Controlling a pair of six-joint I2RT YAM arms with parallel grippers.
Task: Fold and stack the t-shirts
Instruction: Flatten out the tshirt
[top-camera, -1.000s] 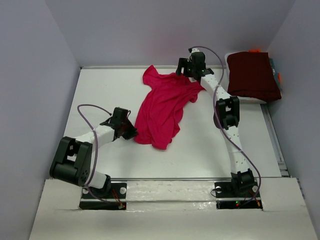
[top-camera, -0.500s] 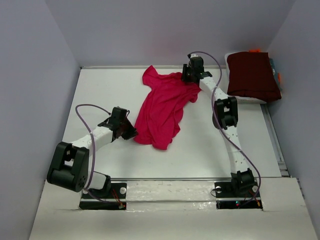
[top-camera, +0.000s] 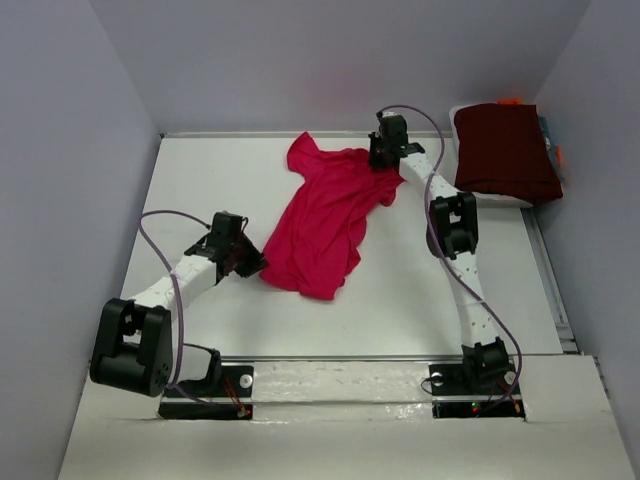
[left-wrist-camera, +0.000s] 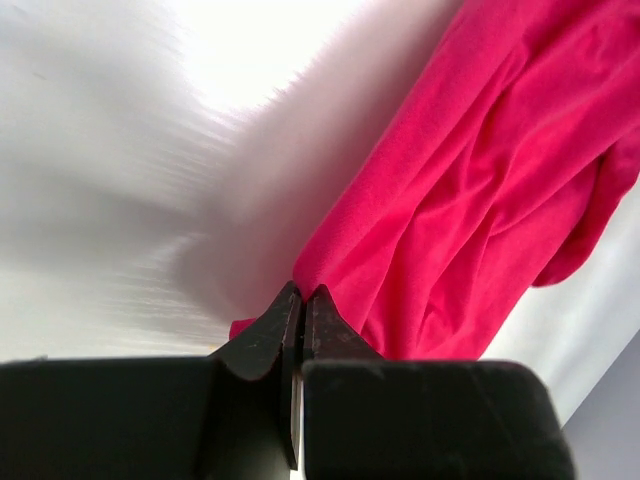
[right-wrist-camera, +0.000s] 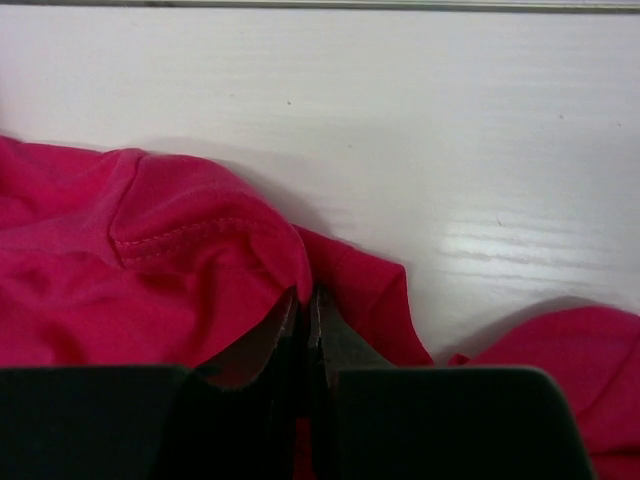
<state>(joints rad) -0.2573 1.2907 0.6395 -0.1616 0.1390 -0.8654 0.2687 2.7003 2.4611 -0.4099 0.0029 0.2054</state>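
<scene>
pink t-shirt (top-camera: 325, 215) crumpled on table (top-camera: 200, 180), near hem dragged slightly left | left gripper (left-wrist-camera: 302, 295) still clenched on that hem | right gripper (right-wrist-camera: 303, 295) earlier spread, now pinching far sleeve | maroon t-shirt (top-camera: 505, 150) folded, far right

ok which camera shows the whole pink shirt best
The top external view: it takes in the whole pink t-shirt, crumpled on the table between the left gripper and right gripper. Each wrist view shows only a patch of cloth at its own shut fingertips; the right one shows a stitched hem.
</scene>
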